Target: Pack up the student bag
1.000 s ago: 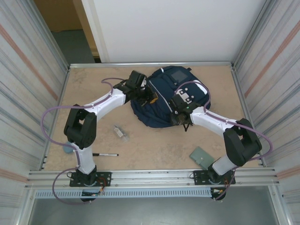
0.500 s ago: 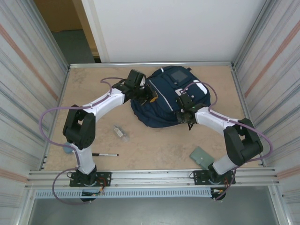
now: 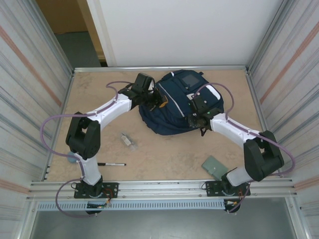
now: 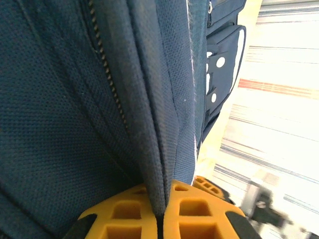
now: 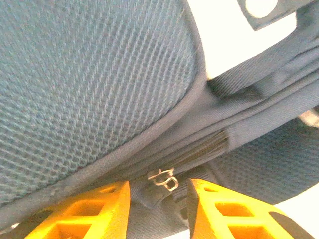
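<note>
Table, left side: A pen (image 3: 112, 164) and a small clear object (image 3: 127, 140) lie on the table (image 3: 164, 149) near the left arm's base, well apart from the bag. We judge them items waiting to be packed.

Left gripper (image 3: 159, 103): Its jaws are closed hard on a fold of navy fabric (image 4: 154, 149), the yellow fingers (image 4: 124, 211) meeting on the cloth just beside a zipper line (image 4: 107, 79). It holds the bag's left flank.

The student bag (image 3: 174, 112): It lies flat at the far middle of the table, between the two grippers. Its long axis runs from the far edge toward the arms, with the small square panel (image 3: 191, 78) at the far end.

Zipper pull (image 5: 164, 178): A small metal ring sits at the end of the zipper track, which crosses the right wrist view from lower left to upper right.

Right gripper (image 3: 195, 121): It is at the bag's near right edge, its fingers (image 5: 94, 209) parted a little. The pull sits in the gap just ahead of them, and we see no pad pressing on the ring.

What the next move turns on: The right arm is the nearer to the pull. We judge it must close on the ring and draw along the track while the left arm anchors the cloth.

Table, right side: A green card (image 3: 214, 167) lies by the right arm's base, apart from the bag.
</note>
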{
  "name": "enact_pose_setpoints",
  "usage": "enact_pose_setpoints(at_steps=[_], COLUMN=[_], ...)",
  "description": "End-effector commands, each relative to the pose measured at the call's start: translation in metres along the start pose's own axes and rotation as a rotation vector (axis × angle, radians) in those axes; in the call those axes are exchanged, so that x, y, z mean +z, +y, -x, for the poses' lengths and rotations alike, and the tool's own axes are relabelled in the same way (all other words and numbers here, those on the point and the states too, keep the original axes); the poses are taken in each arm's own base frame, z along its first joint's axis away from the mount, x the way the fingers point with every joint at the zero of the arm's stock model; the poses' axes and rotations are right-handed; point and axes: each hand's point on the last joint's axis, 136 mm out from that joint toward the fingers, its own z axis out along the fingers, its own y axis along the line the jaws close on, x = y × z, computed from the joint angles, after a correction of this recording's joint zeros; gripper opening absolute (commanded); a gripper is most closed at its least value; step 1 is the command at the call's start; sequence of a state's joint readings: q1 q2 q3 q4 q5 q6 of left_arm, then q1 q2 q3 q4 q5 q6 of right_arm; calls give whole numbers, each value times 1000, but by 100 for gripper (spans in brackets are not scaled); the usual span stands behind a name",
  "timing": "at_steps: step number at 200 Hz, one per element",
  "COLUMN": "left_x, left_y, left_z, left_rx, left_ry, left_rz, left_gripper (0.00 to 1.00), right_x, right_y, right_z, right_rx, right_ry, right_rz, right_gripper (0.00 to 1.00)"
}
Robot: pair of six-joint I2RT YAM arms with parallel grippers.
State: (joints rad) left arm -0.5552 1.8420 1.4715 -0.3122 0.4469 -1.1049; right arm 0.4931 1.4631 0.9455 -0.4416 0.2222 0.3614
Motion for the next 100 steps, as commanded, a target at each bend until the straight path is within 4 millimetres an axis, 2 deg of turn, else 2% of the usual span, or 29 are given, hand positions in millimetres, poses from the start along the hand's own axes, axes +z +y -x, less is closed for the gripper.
enact_pose_setpoints(at_steps=[1,18,31,69,100], left_x=[-38,-41,-44,-49,-52], left_y=[-52,-53,-56,-62,-68], left_z=[8,9,10,11,12], left_rx=[77,71,73,74,82], left_ry=[-56,-66,-71,-84,-87], left_rz=[-158,-158,-167,-182,-200], left_gripper=[0,0,0,0,0], right_x=[-19,-20,-21,-29,-19], right_y=[-27,-39,-39,1,14], right_z=[19,17,14,0,-5], right_rx=[32,64,91,140,140], right_ry=[-68,-52,-38,16,11], right_rz=[-99,-115,-98,90,120], right_gripper=[37,36,36,36,35])
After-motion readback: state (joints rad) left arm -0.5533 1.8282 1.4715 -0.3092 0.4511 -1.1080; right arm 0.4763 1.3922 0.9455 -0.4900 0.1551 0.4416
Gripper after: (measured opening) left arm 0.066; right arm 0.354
